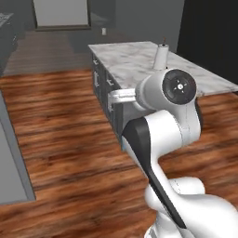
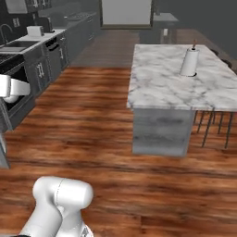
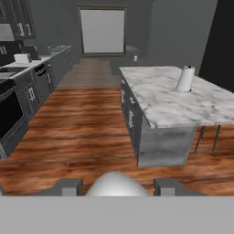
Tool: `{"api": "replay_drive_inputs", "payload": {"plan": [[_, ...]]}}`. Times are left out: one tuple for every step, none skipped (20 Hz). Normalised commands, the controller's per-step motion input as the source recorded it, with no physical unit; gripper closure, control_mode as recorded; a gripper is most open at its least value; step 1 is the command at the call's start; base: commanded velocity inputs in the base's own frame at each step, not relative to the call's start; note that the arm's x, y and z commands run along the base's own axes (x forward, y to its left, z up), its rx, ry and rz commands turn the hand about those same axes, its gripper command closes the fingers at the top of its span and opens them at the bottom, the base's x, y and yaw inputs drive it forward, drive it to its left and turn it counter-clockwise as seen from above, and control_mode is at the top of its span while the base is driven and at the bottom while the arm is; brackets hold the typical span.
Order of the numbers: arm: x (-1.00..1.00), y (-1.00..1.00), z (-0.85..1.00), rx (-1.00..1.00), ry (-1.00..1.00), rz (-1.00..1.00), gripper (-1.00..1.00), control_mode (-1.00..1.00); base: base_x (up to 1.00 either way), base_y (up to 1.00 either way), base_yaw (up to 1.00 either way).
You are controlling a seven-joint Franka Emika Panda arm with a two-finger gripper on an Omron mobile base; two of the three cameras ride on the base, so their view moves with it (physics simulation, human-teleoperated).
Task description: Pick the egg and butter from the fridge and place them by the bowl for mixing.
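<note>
Gripper clamps egg btwn tips, part-closed. Island counter ahead-right, well apart. Bowl, butter unseen. Risk: round egg slips out if base jolts during transit.

Floor: wood planks, reddish-brown, strong grain, slight sheen. Island top: white marble, grey veining, smooth. Island base: matt grey panel. Towel roll: white paper. Egg: plain white, smooth, matt. Cabinets: dark, matt. Stool legs: thin dark metal.
</note>
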Motion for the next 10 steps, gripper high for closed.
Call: {"api": "replay_drive_inputs", "payload": {"plan": [[0.00,0.00,0.00,0.00,0.00,0.00,1.00,1.00,0.61,-0.62,0.15],[0.00,0.00,0.00,0.00,0.00,0.00,1.00,1.00,0.64,-0.57,0.17],[0.00,0.00,0.00,0.00,0.00,0.00,1.00,1.00,0.67,-0.47,0.20],[0.00,0.00,0.00,0.00,0.00,0.00,1.00,1.00,0.64,-0.39,0.25],[0.00,0.00,0.00,0.00,0.00,0.00,1.00,1.00,0.60,-0.38,0.28],[0.00,0.00,0.00,0.00,0.00,0.00,1.00,1.00,0.54,-0.41,0.31],[0.00,0.00,0.00,0.00,0.00,0.00,1.00,1.00,0.49,-0.48,0.34],[0.00,0.00,0.00,0.00,0.00,0.00,1.00,1.00,0.41,-0.46,0.36],[0.00,0.00,0.00,0.00,0.00,0.00,1.00,1.00,0.35,-0.39,0.38],[0.00,0.00,0.00,0.00,0.00,0.00,1.00,1.00,0.36,-0.28,0.40]]}}
